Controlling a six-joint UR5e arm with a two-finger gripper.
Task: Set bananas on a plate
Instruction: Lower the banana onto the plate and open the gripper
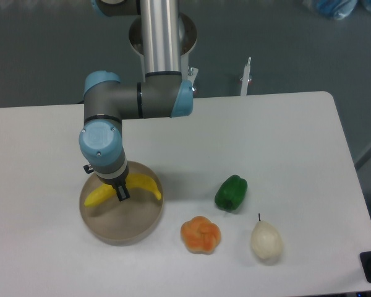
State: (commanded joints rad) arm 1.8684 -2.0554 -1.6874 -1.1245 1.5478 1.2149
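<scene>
The bright-yellow banana [144, 184] is over the round beige-tan plate [121, 234] at the front left of the table, its curved ends pointing down toward the dish. My gripper [122, 192] points straight down at the banana's middle. One dark finger shows in front of the banana and the other is hidden behind it, so the jaws straddle it and look shut on it. I cannot tell whether the banana rests on the plate or hangs just above it. The arm's wrist hides the back rim of the plate.
A green bell pepper [231, 193] lies to the right of the plate. An orange pumpkin-like toy [201, 235] lies in front of it, and a pale cream pear [266, 242] lies further right. The table's front edge is close below them.
</scene>
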